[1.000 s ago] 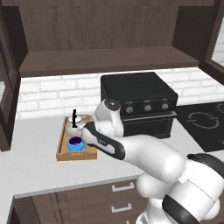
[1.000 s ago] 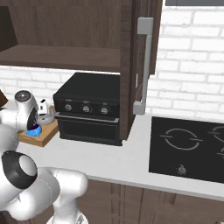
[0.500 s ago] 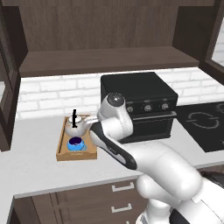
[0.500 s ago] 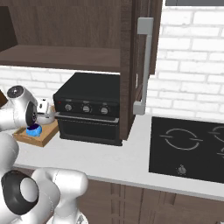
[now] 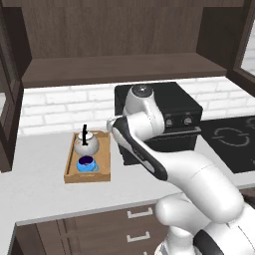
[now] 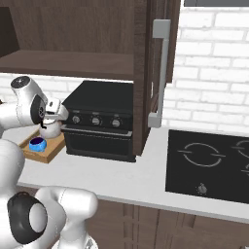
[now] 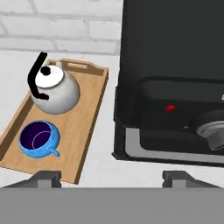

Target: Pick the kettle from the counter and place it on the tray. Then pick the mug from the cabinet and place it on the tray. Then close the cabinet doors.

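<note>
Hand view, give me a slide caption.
Kettle and blue mug sit on the wooden tray beside the black oven.

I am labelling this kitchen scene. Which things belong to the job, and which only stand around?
Job:
kettle
mug
tray
cabinet
cabinet door
counter

Standing around:
black oven box
cooktop
brick wall

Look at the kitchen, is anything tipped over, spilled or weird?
Nothing is tipped or spilled. The kettle and the blue mug stand upright, side by side in the tray. The one loose end: a cabinet door hangs open above the counter, beside the black oven box.
</note>
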